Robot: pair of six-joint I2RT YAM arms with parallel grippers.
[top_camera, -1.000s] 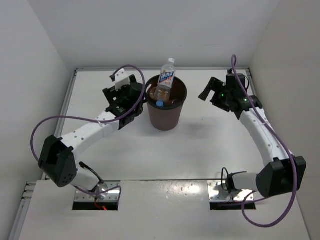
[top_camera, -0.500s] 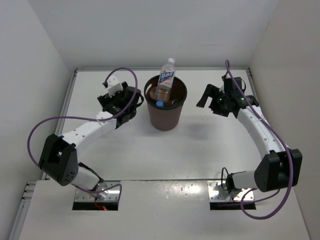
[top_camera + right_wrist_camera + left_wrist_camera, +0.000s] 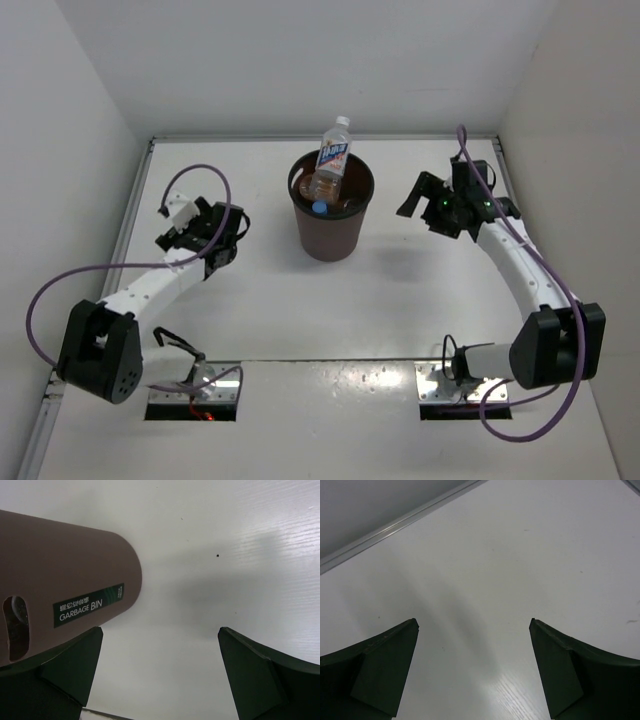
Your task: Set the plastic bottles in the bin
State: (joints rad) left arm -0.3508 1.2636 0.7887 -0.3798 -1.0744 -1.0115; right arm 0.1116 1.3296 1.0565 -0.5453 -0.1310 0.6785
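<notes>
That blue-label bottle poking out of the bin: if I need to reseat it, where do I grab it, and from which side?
Take the blue-label bottle at the shoulder just under its cap, coming down from above. Only that upper part shows clear of the bin rim; the base is down inside among the others. Close the jaws across its round body.

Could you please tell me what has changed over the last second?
The left gripper, open and empty, has pulled away from the bin, leftward and back toward its own base. Nothing was grasped or released. The right gripper barely shifted and stays open to the right of the bin; the bottles stayed inside it.
</notes>
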